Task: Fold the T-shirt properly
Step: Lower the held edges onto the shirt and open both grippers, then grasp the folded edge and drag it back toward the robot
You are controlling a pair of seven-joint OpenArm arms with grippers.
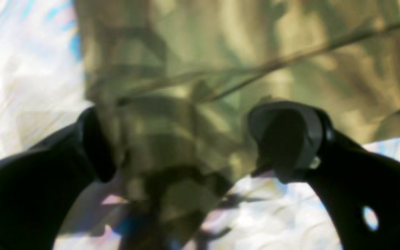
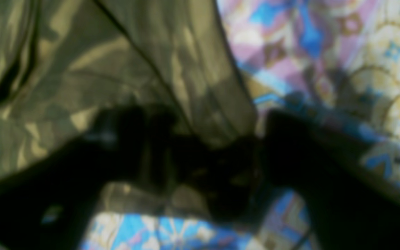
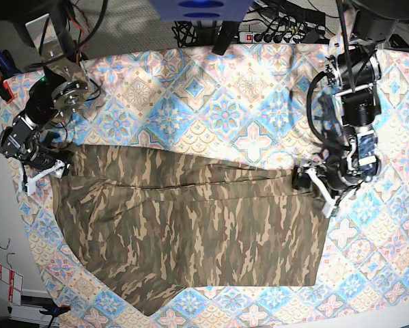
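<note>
Below, I see my left gripper point(image 1: 181, 139) spread wide with a fold of the camouflage T-shirt point(image 3: 190, 225) between its fingers, while my right gripper point(image 2: 200, 146) straddles another edge, grip unclear.

Work surface seen from above: a table covered edge to edge by a tile-patterned tablecloth point(image 3: 211, 116) in blue, pink and cream, its repeated diamond tiles each enclosing a floral or cross motif. Directly on the cloth lies the T-shirt point(image 3: 190, 232), a camouflage print of olive, brown and tan, spread flat across the near half of the surface. A long fold line runs across the garment close to its far edge. One corner of the fabric tapers to a point near the front edge of the table. The far half of the cloth shows bare pattern.
</note>
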